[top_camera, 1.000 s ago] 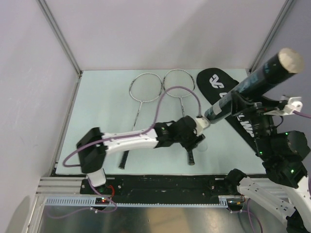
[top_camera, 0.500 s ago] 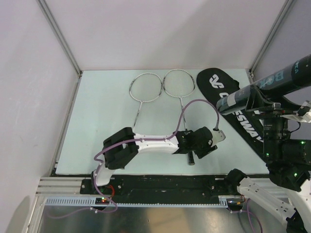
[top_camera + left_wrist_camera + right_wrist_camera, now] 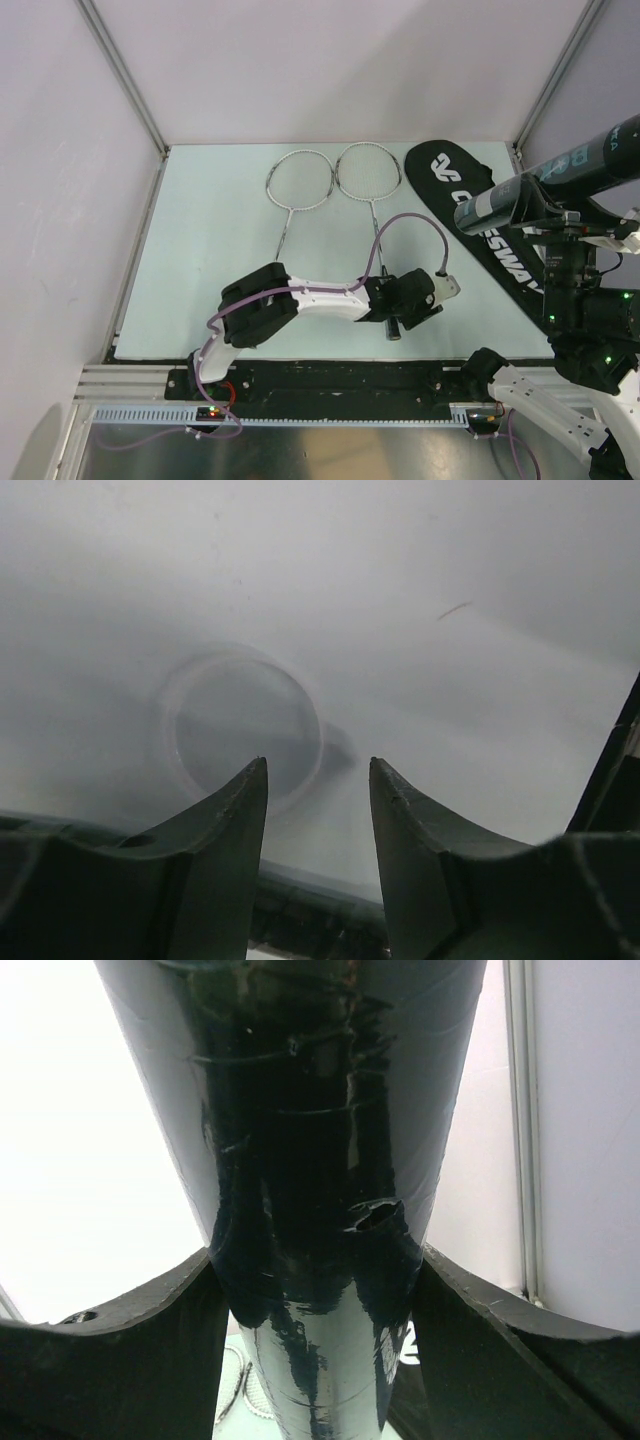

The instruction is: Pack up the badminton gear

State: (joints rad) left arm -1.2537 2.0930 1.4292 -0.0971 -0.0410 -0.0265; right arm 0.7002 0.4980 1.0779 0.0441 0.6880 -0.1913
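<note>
Tube (image 3: 565,178) hangs over the racket bag (image 3: 462,215), clamped in right tool (image 3: 528,203); left tool (image 3: 318,770) is low over the worktop (image 3: 215,250), jaws apart by a clear round cap (image 3: 238,718), so cap-grab step imo, needs centering b4 squeezing.

Robot lab cell: plain white walls (image 3: 340,70), aluminium posts (image 3: 120,75), slotted mounting rail (image 3: 330,412).

The overhead view is brightly and evenly lit and fairly sharp, and the pale worktop (image 3: 220,220) shows only faint, soft shadows. The left wrist view is grey, hazy and out of focus (a translucent ring (image 3: 240,725) barely shows), its dark jaws blurred. The right wrist view is blown out white at left. The black tube (image 3: 310,1210) carries glossy glare.
</note>
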